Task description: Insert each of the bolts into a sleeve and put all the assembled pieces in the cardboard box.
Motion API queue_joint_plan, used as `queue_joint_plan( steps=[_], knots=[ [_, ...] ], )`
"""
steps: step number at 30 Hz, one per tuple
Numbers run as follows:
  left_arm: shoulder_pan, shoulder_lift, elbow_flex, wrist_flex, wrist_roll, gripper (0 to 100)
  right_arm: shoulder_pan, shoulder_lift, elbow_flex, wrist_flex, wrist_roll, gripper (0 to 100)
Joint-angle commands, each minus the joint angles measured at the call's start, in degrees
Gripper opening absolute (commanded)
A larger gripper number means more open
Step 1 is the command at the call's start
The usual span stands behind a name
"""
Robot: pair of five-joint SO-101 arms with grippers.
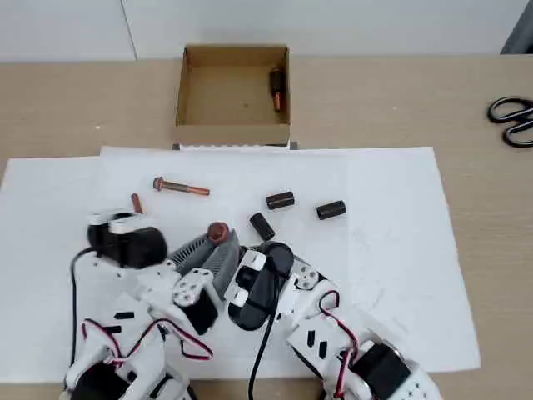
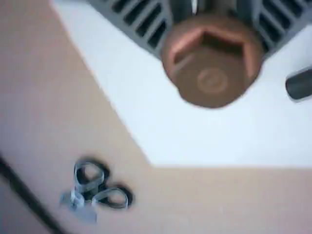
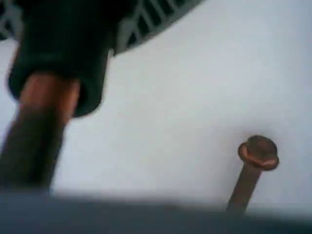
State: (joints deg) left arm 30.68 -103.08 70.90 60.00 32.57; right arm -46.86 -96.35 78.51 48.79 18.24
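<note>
Left wrist view puts the left claw (image 2: pixel 207 14) right in front of me, its grey ribbed fingers (image 2: pixel 131 17) pressed in on a copper bolt (image 2: pixel 212 63) whose hexagonal head faces the lens. From the right wrist view I see that bolt's shank running through a dark sleeve (image 3: pixel 58 53) that sits up against the same grey fingers. On the high view the right claw (image 1: pixel 268 254) lies just beside the left one, at its 3 o'clock, over the white paper (image 1: pixel 391 250); I cannot tell whether it is spread or closed. Working outward from the held bolt's head on the high view, the nearest sleeve (image 1: pixel 261 226) lies on the paper close by at 3 o'clock. A second sleeve (image 1: pixel 280 200) is at 2 o'clock, and a third sleeve (image 1: pixel 331 210) lies farther out between 2 and 3. A loose bolt (image 1: pixel 181 187) lies on its side at 11 o'clock. A short copper piece (image 1: pixel 136 202), partly hidden by the left arm, sits at 10 o'clock. The cardboard box (image 1: pixel 233 133) stands at 12 o'clock on the counter (image 1: pixel 83 100), just past the paper's far edge. It is open-topped, with one assembled piece (image 1: pixel 277 89) against its 3 o'clock wall. Scissors (image 1: pixel 512 121) lie well apart at 2 o'clock.
</note>
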Motion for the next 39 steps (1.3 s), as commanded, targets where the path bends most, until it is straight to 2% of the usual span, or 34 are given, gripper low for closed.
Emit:
queue_joint_plan(
  steps=[1, 14, 18, 22, 24, 29, 39],
  knots=[
    [1.93, -0.09, -0.57, 2.99, -2.55, 0, -0.22, -0.57, -3.08, -2.68, 0.44, 0.4],
    [2.02, 0.18, -1.19, 13.27, -5.63, 0, 1.63, -0.84, -3.08, -2.77, 0.44, 0.4],
    [2.02, 0.18, -1.10, 13.19, -9.93, 0, 1.63, -0.66, -2.99, -2.77, 0.44, 0.4],
    [1.93, 0.00, -1.45, 12.66, -10.46, 1, 1.63, -0.48, -2.81, -2.77, 0.44, 0.4],
    [1.85, 0.00, -1.63, 12.66, -10.46, 5, 1.63, -0.48, -2.81, -2.77, 0.44, 0.4],
    [1.67, 0.18, -4.53, 12.66, -10.29, 22, 1.63, -0.48, -2.81, -2.68, 0.44, 0.4],
    [1.58, 0.18, -7.60, 12.31, -10.29, 22, 1.63, -0.48, -1.67, -2.59, 0.18, 0.4]
  ],
)
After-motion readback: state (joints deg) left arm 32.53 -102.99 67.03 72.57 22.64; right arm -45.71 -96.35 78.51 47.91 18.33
